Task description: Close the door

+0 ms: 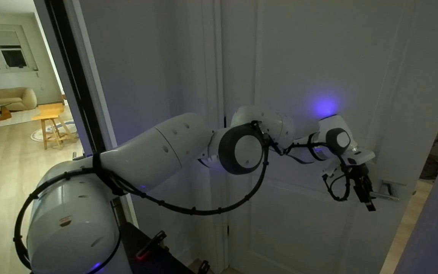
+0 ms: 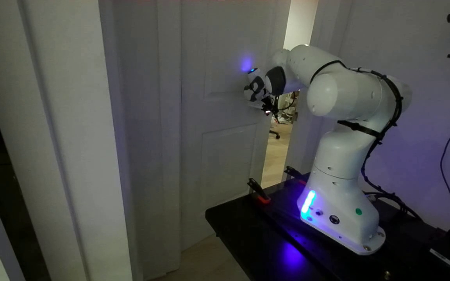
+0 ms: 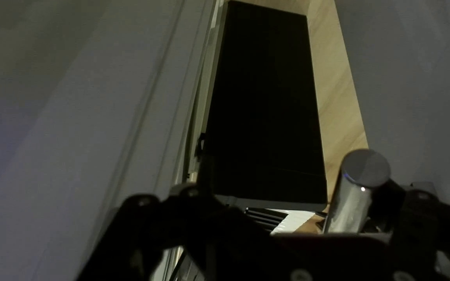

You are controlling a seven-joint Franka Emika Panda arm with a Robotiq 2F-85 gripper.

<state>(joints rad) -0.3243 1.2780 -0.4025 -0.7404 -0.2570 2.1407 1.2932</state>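
The tall white panelled door point(image 1: 299, 57) shows in both exterior views point(image 2: 225, 171). It stands ajar, with a narrow gap of lit floor beside its handle edge. Its silver lever handle point(image 1: 388, 196) is on a rectangular plate near that edge; it is hidden in an exterior view behind my gripper point(image 2: 272, 111). My gripper point(image 1: 369, 201) points down at the free end of the lever. In the wrist view my gripper point(image 3: 313, 183) is open, with the lever's round silver end point(image 3: 365, 168) between the dark fingers, nearer the right one. I cannot tell whether they touch.
My base stands on a black table point(image 2: 248, 234) with clamps point(image 2: 260, 191) on its edge, close to the door. A dark vertical frame post point(image 1: 76, 76) stands beside my arm. A wall point(image 1: 432, 228) lies past the door gap. A stool point(image 1: 50, 110) is in the room behind.
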